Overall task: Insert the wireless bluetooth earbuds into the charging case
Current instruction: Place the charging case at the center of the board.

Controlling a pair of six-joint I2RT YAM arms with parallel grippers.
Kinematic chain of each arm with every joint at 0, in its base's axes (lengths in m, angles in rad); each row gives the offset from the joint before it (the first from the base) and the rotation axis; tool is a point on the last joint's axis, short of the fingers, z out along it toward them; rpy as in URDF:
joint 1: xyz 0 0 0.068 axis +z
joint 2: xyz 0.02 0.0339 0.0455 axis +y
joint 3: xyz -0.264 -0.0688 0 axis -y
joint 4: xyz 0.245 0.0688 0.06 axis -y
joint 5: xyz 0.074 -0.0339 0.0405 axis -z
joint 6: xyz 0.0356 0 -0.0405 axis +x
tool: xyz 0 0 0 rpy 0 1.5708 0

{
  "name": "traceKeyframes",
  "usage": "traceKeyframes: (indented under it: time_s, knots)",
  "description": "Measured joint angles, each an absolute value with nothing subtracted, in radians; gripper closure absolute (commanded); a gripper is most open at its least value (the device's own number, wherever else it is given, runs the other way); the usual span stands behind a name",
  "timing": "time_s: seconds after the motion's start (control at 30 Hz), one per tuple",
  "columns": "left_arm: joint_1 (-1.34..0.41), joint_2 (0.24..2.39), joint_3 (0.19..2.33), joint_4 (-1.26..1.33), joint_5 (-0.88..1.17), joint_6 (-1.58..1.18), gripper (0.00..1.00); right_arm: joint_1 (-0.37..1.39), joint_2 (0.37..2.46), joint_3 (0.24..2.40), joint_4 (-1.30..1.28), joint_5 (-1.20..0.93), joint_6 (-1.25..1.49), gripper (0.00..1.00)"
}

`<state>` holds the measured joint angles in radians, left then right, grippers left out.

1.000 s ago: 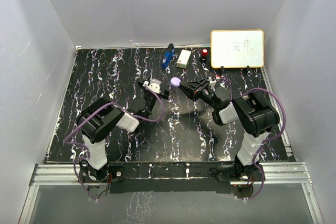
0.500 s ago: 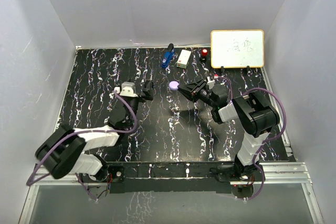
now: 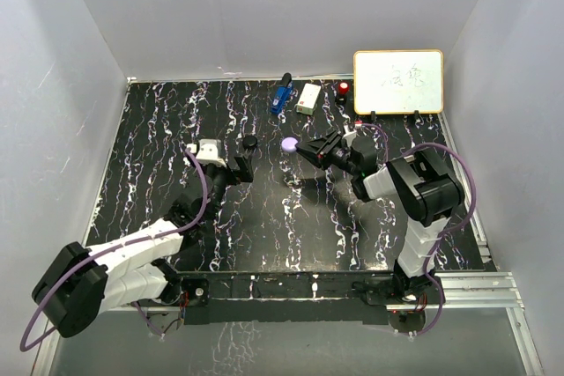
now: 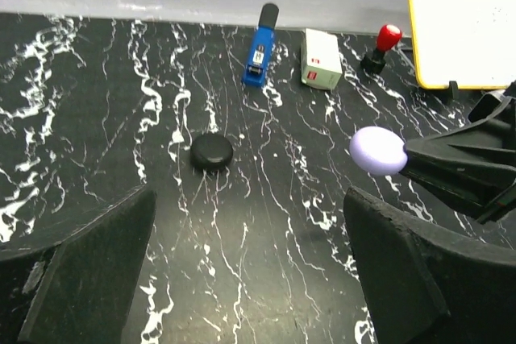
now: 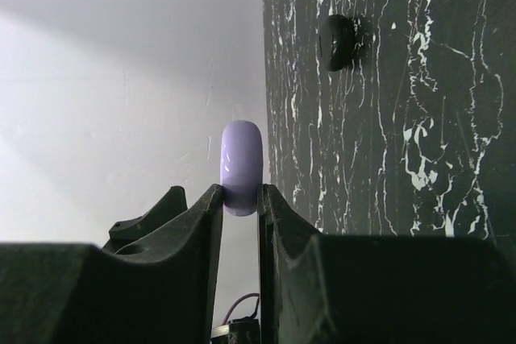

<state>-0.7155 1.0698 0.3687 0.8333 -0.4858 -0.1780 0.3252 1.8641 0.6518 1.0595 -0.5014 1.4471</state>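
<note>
My right gripper [image 3: 304, 149] is shut on a lilac round case [image 3: 288, 143], closed and held flat above the table; in the right wrist view the case [image 5: 242, 167] is pinched between the fingertips [image 5: 240, 199]. A black round case [image 3: 250, 142] lies closed on the table, to the left of the lilac case. My left gripper [image 3: 243, 165] is open and empty, just near of the black case [image 4: 212, 151], with the lilac case [image 4: 377, 151] to its front right. The black case also shows in the right wrist view [image 5: 339, 41]. No earbuds are in view.
At the back of the table stand a blue tool [image 3: 281, 97], a small white box [image 3: 308, 99], a red-topped stamp [image 3: 343, 89] and a yellow-framed whiteboard [image 3: 398, 82]. The left wrist view shows the tool [image 4: 260, 54] and box [image 4: 322, 59] beyond the black case.
My left arm has swung left and stretched out low, its gripper pulling back from beside the lilac case. The black case now shows. My right gripper moved the lilac case slightly left.
</note>
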Motion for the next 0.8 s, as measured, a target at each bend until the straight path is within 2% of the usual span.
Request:
traceKeyframes:
  time_s: [0.43, 0.8]
  knots:
    - [-0.715, 1.053, 0.501, 0.481, -0.465, -0.427, 0.01, 0.325, 1.943, 0.718, 0.983, -0.503, 1.356, 1.0]
    - [-0.715, 1.052, 0.531, 0.324, -0.467, -0.545, 0.01, 0.326, 2.061, 0.804, 0.974, -0.504, 1.333, 1.0]
